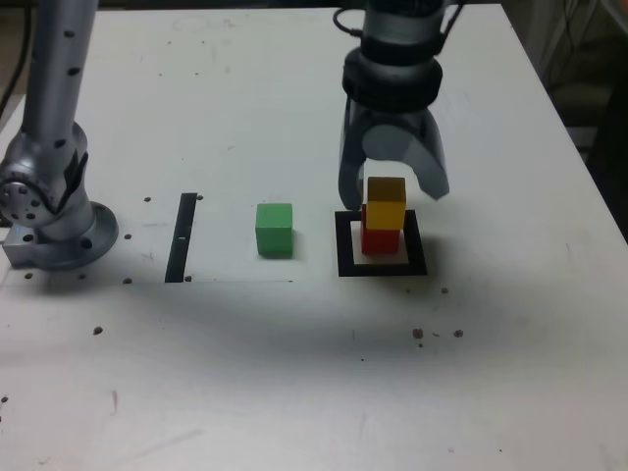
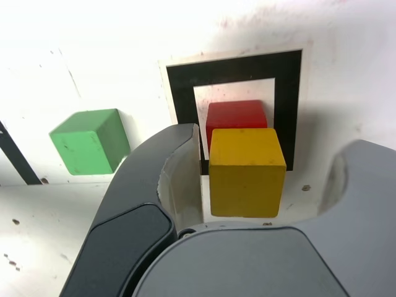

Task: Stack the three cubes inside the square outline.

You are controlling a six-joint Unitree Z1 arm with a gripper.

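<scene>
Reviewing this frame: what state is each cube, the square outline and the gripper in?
red cube: inside the square outline, bottom of the stack.
yellow cube: on top of the red cube, released.
green cube: alone on the table, not stacked.
square outline: holds two cubes.
gripper: open, straddling the yellow cube.

We see white table (image 1: pixel 245 373): green cube (image 1: pixel 275 230), black strip (image 1: pixel 182 236), square outline (image 1: pixel 382 266) under red cube (image 1: pixel 381 240), arm base (image 1: pixel 59 235).

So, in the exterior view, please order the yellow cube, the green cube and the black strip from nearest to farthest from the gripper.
1. Yellow cube: between the gripper's fingers, atop the red cube.
2. Green cube: further toward that view's left.
3. Black strip: farthest left.
</scene>
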